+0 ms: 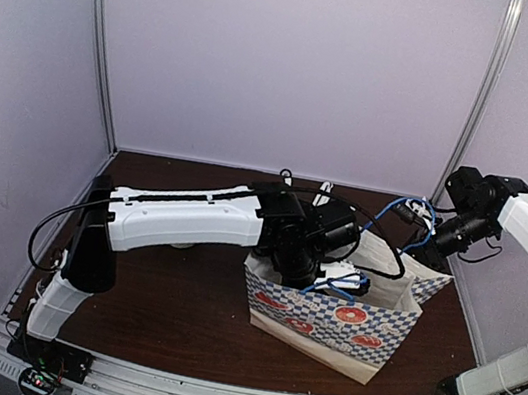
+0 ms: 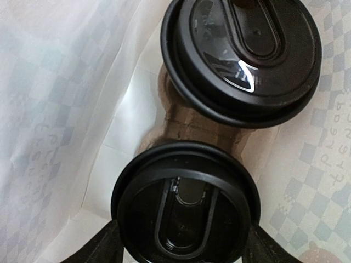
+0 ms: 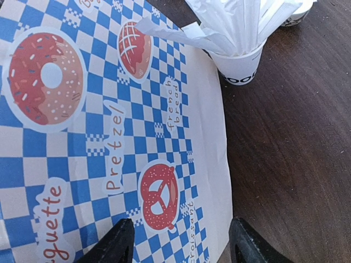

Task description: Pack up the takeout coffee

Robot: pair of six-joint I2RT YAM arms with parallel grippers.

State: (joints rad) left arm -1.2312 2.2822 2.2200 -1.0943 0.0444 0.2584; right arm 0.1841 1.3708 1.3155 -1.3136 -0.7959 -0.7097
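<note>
Left jaws [image 2: 184, 235] reach down into the checked paper bag [image 1: 325, 319], opening at the sides of the nearer coffee cup [image 2: 184, 205]. That cup stands upright inside the bag, just beside the second cup [image 2: 241, 55]. Both lids face up toward the jaws, so letting go and lifting straight up looks right. Right jaws [image 3: 181, 241], spread and empty, hover outside the bag's right wall.

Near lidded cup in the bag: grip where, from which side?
Likely from above, through the bag mouth: paper walls block the sides. Pinch the near cup across its round lid, on the flanks clear of the second cup crowding its far side.
</note>
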